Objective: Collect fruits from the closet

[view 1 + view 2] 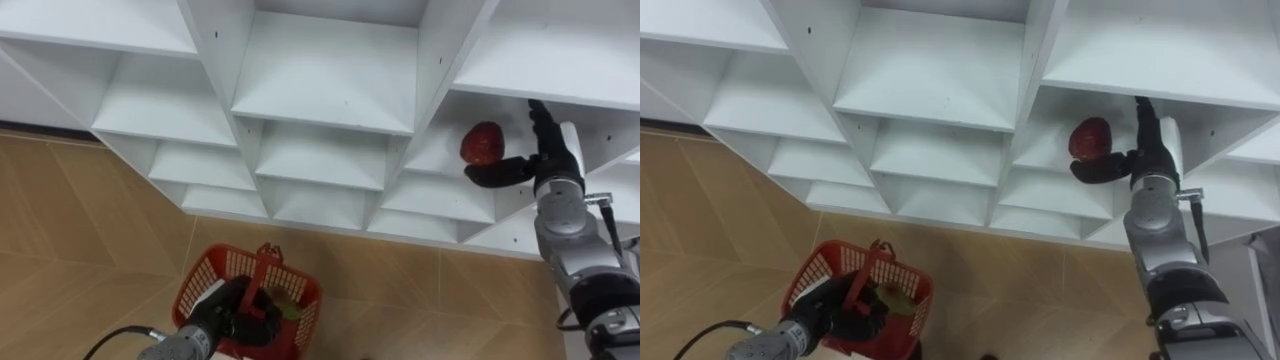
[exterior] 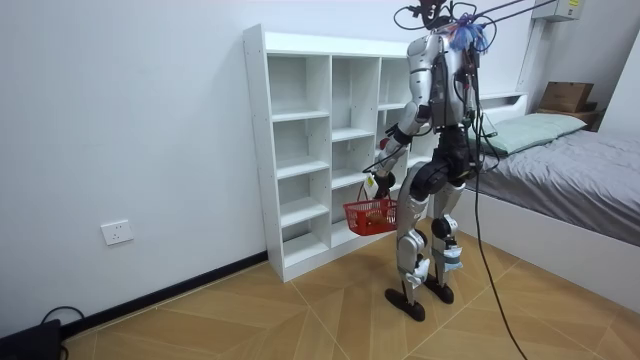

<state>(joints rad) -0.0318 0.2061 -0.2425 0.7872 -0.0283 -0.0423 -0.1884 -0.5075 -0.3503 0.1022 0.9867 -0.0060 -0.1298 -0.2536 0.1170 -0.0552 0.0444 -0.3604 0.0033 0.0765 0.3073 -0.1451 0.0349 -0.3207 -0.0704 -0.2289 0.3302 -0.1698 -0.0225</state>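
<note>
A home bedroom: bed (image 2: pixel 570 165) (pillow on it), white shelving (image 2: pixel 320 150), wood floor (image 2: pixel 300 320).

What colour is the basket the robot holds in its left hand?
The basket is red, handle included; the left eye view shows it best.

The robot stands upright on the wood floor (image 2: pixel 300 320), close in front of a white open shelf (image 2: pixel 258 150) set against the white wall (image 2: pixel 120 120). It faces the compartments at the shelf's end nearer the room view's right. Its left arm hangs bent at its side. The left robot hand (image 2: pixel 372 185) is at thigh height, and a red basket (image 2: pixel 370 216) hangs just below it, between the robot's legs and the shelf. At the room view's right stands a bed (image 2: pixel 580 170) with a grey cover, a pale pillow (image 2: pixel 530 128) and, beyond it, a brown box (image 2: pixel 565 96). A socket (image 2: pixel 117 232) sits low on the wall.
</note>
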